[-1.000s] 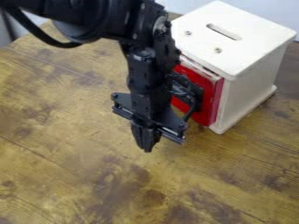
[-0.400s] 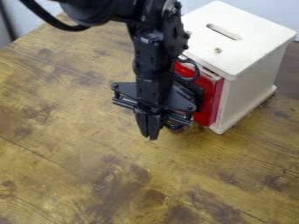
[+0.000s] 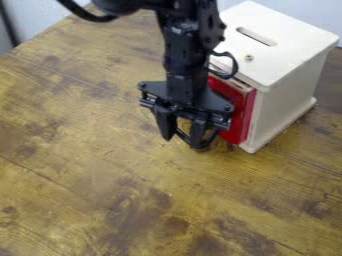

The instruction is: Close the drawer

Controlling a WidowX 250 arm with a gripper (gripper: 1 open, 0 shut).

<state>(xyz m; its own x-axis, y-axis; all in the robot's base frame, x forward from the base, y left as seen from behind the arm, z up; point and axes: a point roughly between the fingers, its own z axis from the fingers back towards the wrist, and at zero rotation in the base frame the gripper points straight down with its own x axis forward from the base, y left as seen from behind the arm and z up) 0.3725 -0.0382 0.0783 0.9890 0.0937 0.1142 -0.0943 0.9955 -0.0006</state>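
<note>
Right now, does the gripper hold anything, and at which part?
Nothing is held. The gripper is open in front of the red drawer, with its black handle between its fingers.

A worn wooden counter [image 3: 80, 180] with dark, mottled stains fills nearly the whole view, its far edge meeting a pale wall [image 3: 314, 12] and something dark at the upper left corner.
</note>
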